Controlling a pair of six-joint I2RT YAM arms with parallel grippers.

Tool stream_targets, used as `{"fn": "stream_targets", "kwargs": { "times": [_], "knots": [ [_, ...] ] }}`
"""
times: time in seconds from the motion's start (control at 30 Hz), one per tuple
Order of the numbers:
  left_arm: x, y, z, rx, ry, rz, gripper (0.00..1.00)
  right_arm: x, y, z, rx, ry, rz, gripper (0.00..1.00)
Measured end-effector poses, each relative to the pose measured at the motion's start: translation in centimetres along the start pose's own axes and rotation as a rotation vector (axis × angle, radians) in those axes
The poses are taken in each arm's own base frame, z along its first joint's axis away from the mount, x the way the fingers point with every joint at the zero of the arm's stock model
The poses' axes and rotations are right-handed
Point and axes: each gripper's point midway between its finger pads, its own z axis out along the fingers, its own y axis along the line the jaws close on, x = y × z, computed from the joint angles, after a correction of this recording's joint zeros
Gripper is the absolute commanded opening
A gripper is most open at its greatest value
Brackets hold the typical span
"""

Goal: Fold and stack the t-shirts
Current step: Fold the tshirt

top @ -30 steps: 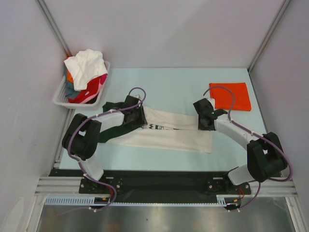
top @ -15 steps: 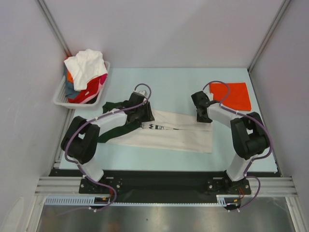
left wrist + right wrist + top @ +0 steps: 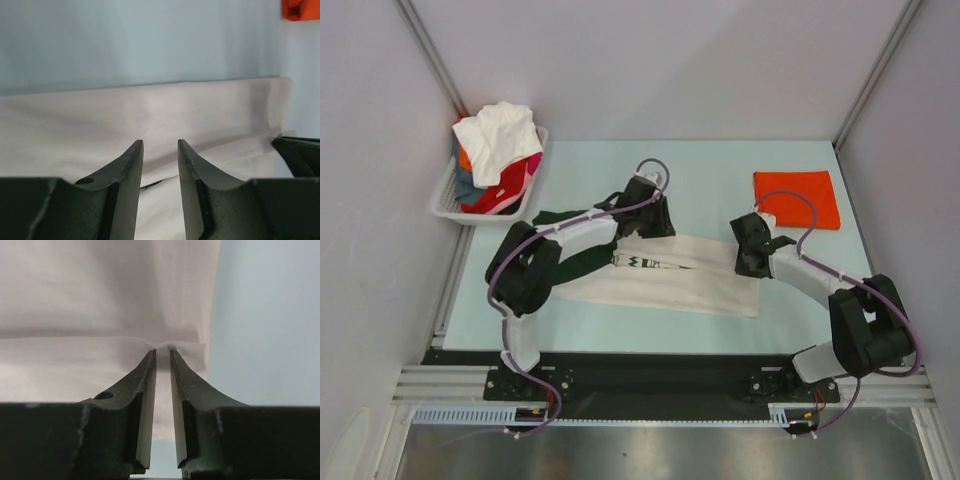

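Centre frame: cream t-shirt (image 3: 670,285) lies partly folded. The right gripper (image 3: 161,352) pinches its puckered fold; the left gripper (image 3: 160,144) stands parted over the cloth, holding nothing. Upper right: folded orange-red t-shirt (image 3: 797,198).

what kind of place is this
Most likely a robot lab test cell, not a home: plain grey walls on metal framing enclose a table, a left arm and right arm are bolted at its near edge, and a cream shirt and a basket of shirts are set out.
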Motion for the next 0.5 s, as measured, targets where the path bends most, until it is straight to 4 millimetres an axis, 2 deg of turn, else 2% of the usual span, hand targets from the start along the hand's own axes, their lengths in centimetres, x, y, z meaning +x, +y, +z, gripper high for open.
{"fn": "stream_targets", "kwargs": {
  "times": [0.13,0.27,0.5],
  "knots": [
    [1.1,-4.4,2.2,0.065,0.032,0.054,0.4,1.1,-0.1,-1.1,-0.051,0.006,0.025,0.22],
    [3.0,-7.7,4.1,0.122,0.076,0.1,0.4,1.8,0.0,-1.8,-0.097,0.018,0.052,0.22],
    [7.3,-10.7,5.5,0.189,0.166,0.15,0.4,3.3,-0.3,-1.6,-0.123,0.068,0.094,0.23]
  ]
}}
